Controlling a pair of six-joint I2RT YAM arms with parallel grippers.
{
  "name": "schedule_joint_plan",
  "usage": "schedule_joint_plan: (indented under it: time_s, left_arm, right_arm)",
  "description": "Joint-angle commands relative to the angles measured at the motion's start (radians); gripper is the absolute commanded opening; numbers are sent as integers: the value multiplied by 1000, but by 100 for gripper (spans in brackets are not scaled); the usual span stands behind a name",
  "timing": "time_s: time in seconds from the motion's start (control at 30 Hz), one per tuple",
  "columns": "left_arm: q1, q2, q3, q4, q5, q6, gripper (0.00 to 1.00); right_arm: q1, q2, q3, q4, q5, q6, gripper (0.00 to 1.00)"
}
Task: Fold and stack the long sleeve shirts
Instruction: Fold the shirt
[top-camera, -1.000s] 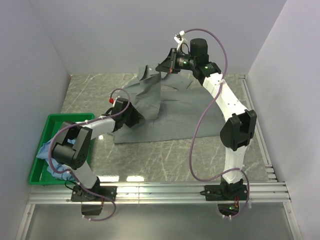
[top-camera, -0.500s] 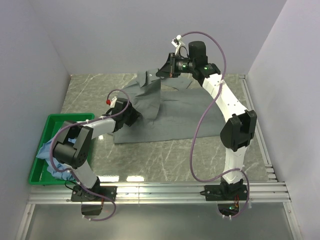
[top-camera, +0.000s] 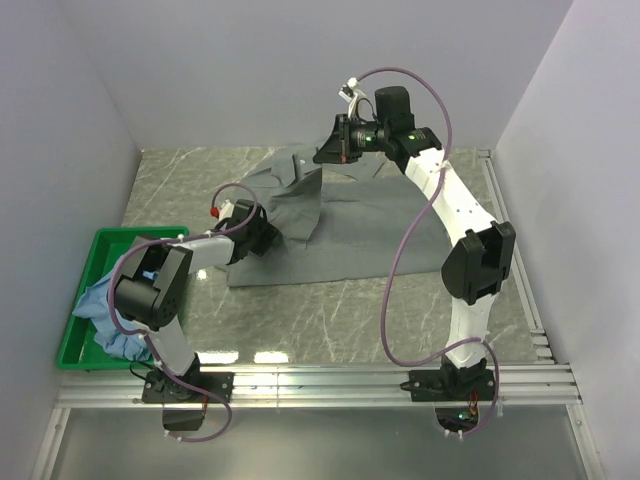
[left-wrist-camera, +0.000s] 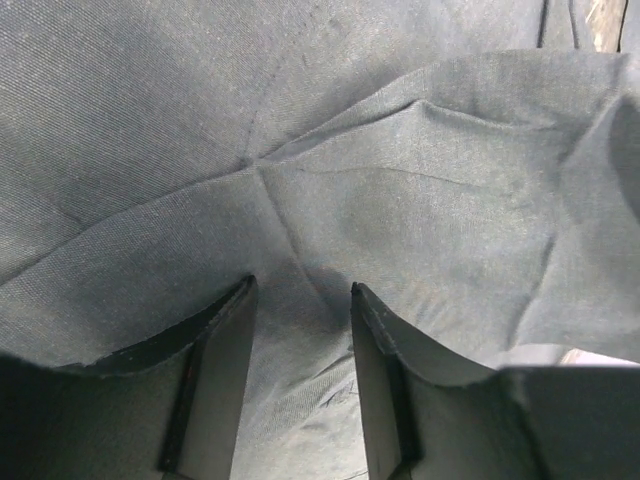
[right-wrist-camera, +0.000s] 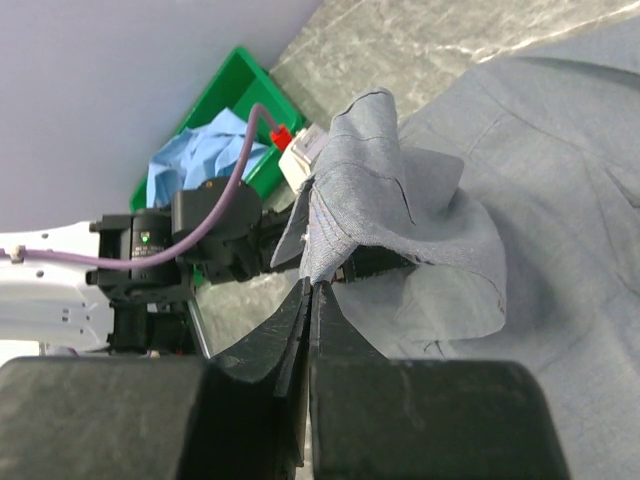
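The grey-green shirt (top-camera: 350, 220) lies spread on the table, its left part raised in a fold. My right gripper (top-camera: 322, 155) is shut on the edge of that fold and holds it above the table; the pinch shows in the right wrist view (right-wrist-camera: 313, 287). My left gripper (top-camera: 268, 232) sits low at the shirt's left edge, under the raised fold. Its jaws stand apart, with grey-green cloth (left-wrist-camera: 400, 200) lying between the fingers (left-wrist-camera: 225, 380). The light blue shirt (top-camera: 105, 300) lies crumpled in the green bin and also shows in the right wrist view (right-wrist-camera: 200, 160).
The green bin (top-camera: 100, 250) stands at the table's left front, beside the left arm. Walls close in the back, left and right. A metal rail (top-camera: 320, 385) runs along the near edge by the arm bases.
My right gripper has come a little lower with the fold, so the raised cloth stands lower. My left gripper has shifted slightly outward at the shirt's left edge.
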Motion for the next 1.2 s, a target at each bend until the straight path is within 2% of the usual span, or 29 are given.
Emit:
schedule_joint_plan:
  time_s: [0.0, 0.13, 0.33, 0.63, 0.97, 1.17]
  left_arm:
    - [2, -14, 6, 28, -6, -28, 50]
    - [-2, -98, -15, 62, 49, 11, 53]
    - [-18, -191, -68, 122, 103, 29, 45]
    - [-34, -77, -39, 169, 113, 22, 36]
    - [-38, 35, -2, 264, 112, -11, 35]
    - [-36, 20, -35, 306, 31, -58, 36]
  right_arm:
    - [11, -83, 32, -11, -26, -47, 0]
    - [11, -73, 41, -7, -24, -47, 0]
    - [11, -39, 90, 2, -33, -31, 0]
    - [20, -30, 109, -10, -35, -31, 0]
    - [32, -30, 119, -10, -47, -28, 0]
    - [35, -36, 126, -61, -52, -63, 0]
